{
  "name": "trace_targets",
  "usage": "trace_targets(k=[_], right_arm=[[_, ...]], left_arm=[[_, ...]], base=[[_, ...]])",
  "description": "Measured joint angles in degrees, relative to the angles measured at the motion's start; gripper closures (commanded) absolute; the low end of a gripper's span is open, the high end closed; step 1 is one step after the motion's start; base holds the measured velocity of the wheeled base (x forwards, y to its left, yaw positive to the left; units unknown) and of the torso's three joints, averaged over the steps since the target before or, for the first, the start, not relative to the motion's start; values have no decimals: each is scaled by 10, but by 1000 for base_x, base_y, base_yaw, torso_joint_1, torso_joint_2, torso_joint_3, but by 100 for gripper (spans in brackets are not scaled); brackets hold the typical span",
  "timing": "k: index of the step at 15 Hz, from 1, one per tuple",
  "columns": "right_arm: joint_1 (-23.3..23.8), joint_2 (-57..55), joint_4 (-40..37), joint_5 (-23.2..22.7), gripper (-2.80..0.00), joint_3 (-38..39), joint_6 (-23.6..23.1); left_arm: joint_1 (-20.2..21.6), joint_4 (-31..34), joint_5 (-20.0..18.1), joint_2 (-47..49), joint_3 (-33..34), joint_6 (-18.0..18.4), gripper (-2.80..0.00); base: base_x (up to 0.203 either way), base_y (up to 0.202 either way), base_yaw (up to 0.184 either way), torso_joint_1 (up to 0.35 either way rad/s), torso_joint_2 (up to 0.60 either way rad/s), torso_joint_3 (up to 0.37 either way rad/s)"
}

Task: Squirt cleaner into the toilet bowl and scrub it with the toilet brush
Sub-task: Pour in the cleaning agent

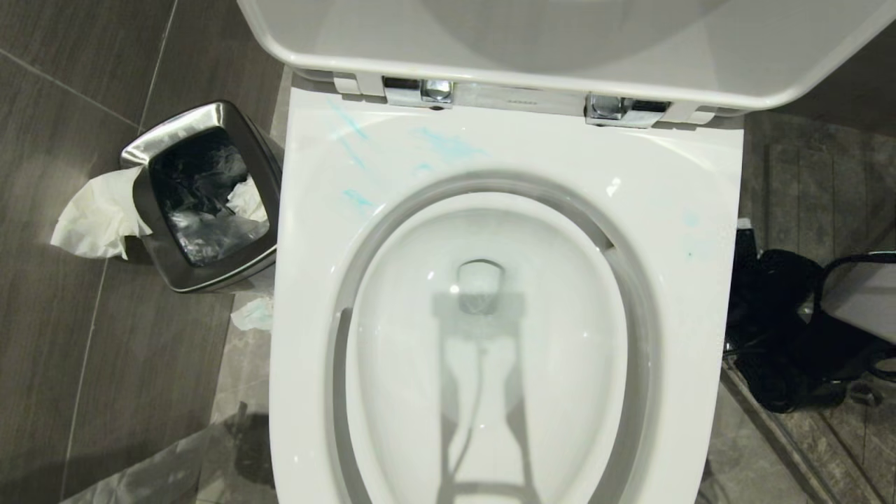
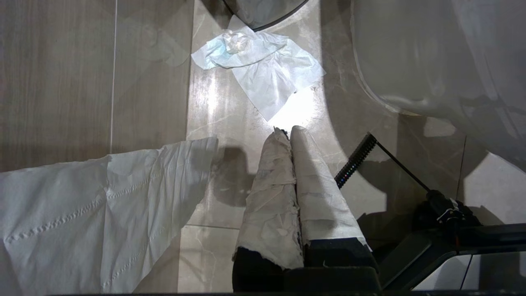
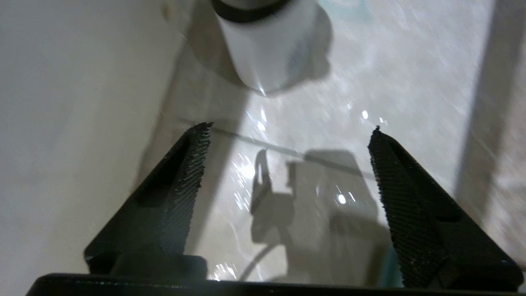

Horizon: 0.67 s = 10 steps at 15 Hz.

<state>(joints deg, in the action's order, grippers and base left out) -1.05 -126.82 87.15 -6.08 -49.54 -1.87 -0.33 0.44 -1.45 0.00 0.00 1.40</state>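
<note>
Cleaner point(image 1: 448, 145) is lying smeared on the toilet bowl point(image 1: 672, 210), scrubbing looking unfinished, while the right pincer point(image 3: 289, 131) is gaping wide, empty, and the left pincer point(image 2: 287, 132) is sitting closed.

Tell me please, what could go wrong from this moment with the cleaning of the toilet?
1. The right gripper is open and empty above the floor, and no brush shows in any view, so scrubbing may never start.
2. Turquoise cleaner smears lie on the toilet bowl rim near the hinges, outside the basin; a brush working only inside would likely miss them.
3. Loose tissue lies on the floor beside the left gripper, whose fingers are paper-wrapped and shut; it might snag.
</note>
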Motion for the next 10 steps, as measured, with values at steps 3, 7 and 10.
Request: trace_targets(k=[3, 7, 10], right_arm=[[-25, -19, 0, 2, -280, -43, -5], [-37, -40, 0, 10, -280, -92, -40], [-37, -46, 0, 32, -280, -113, -60]], left_arm=[[0, 0, 0, 0, 0, 0, 0], [0, 0, 0, 0, 0, 0, 0], [0, 0, 0, 0, 0, 0, 0]], base=[[0, 0, 0, 0, 0, 0], [0, 0, 0, 0, 0, 0], [0, 0, 0, 0, 0, 0]])
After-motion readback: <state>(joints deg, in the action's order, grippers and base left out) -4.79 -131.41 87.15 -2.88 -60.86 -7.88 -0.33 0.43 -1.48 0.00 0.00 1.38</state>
